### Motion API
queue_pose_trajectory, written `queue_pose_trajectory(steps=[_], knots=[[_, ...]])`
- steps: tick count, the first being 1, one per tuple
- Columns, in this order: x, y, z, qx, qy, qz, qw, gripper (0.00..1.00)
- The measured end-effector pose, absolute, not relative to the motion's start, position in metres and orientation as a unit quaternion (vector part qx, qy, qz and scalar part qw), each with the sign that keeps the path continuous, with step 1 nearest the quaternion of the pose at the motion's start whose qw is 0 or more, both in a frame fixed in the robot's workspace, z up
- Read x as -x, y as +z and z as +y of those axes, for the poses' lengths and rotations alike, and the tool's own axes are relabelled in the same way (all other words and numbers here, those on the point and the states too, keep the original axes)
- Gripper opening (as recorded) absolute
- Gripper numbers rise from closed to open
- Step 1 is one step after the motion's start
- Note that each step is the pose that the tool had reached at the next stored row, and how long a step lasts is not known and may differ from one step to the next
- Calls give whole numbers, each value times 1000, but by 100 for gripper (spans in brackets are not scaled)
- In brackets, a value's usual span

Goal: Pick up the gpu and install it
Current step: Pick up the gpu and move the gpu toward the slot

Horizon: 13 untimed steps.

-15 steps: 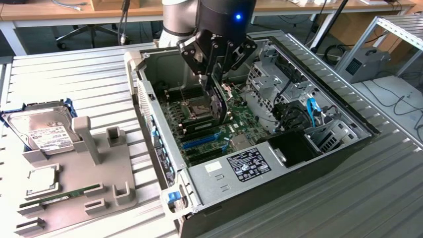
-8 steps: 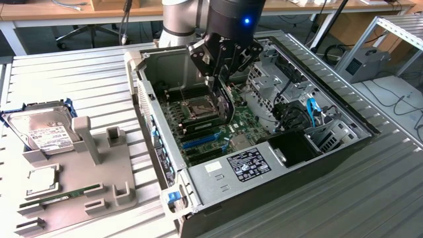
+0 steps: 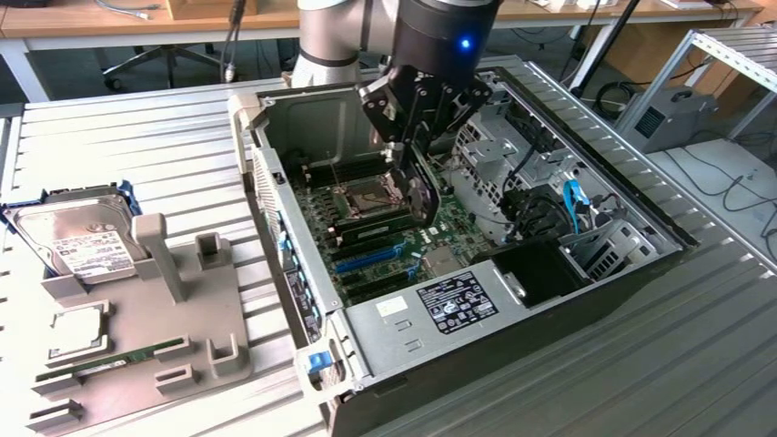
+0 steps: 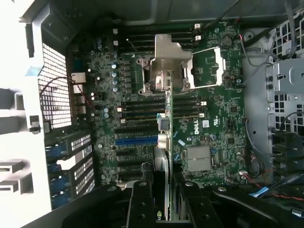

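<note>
A ribbed metal desk (image 3: 146, 127) carries an open computer case (image 3: 401, 314) lying on its side, its motherboard (image 3: 364, 246) facing up. The arm (image 3: 443, 32) reaches down into the case from above. On the exterior view's left, close beside the case, sits a grey holder (image 3: 182, 309) with a hard drive (image 3: 79, 241) at its far end and a RAM stick (image 3: 122, 357) lying in a groove near its front.

The gpu (image 3: 423, 196) is inside the case, held upright on its edge over the middle of the motherboard, just beside the processor socket (image 3: 364, 196). From the wrist it looks like a thin line (image 4: 166, 118) with its silver bracket (image 4: 168, 61) at the far end, running across the dark slots near the blue slot (image 4: 135, 141). From here I can't tell whether its lower edge touches the board.

The gripper (image 3: 413, 137) is clamped on the card's upper edge, one finger (image 4: 142, 204) on each face, closed down to the card's thickness
</note>
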<state>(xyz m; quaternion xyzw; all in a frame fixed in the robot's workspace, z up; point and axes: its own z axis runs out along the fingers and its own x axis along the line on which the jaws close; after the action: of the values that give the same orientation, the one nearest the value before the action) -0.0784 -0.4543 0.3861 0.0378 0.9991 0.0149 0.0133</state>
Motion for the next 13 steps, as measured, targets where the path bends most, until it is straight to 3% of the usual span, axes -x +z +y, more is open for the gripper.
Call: queue_pose_trajectory(steps=[13], knots=[[60, 373, -454, -38, 13, 999, 13, 26]])
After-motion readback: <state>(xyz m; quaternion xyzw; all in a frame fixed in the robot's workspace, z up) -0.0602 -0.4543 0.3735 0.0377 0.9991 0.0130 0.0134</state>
